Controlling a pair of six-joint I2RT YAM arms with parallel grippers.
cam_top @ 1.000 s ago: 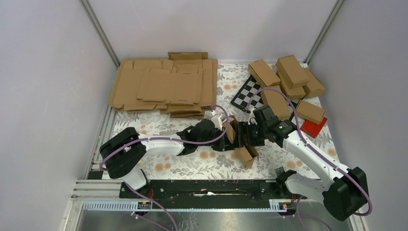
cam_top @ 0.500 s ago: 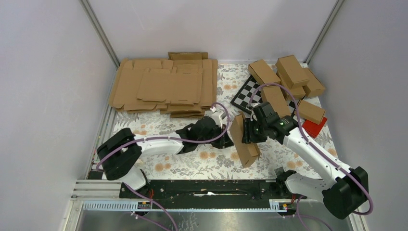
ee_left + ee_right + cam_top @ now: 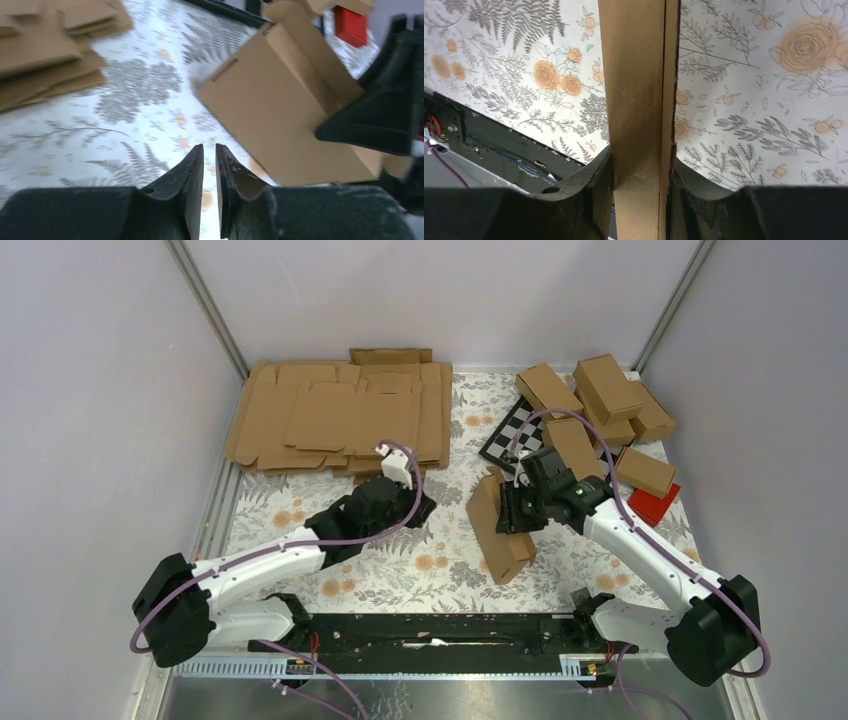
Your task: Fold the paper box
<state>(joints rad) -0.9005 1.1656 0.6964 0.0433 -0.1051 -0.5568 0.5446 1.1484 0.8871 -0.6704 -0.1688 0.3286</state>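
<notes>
The paper box (image 3: 497,530) is a brown, brick-shaped carton, tilted on the flowered table a little right of the middle. My right gripper (image 3: 512,512) is shut on it from the right. In the right wrist view its fingers (image 3: 639,160) press both sides of the box's narrow face (image 3: 636,75). My left gripper (image 3: 427,508) hangs left of the box, apart from it. In the left wrist view its jaws (image 3: 209,147) stand a narrow slit apart with nothing between them, and the box (image 3: 270,110) lies ahead to the right.
A pile of flat cardboard blanks (image 3: 340,420) lies at the back left. Several folded cartons (image 3: 600,400) sit at the back right, beside a checkered board (image 3: 510,435) and a red block (image 3: 655,505). A black rail (image 3: 430,630) runs along the near edge.
The left gripper has left the box, drawn back to the left and parted slightly. The right gripper has closed on the box.
</notes>
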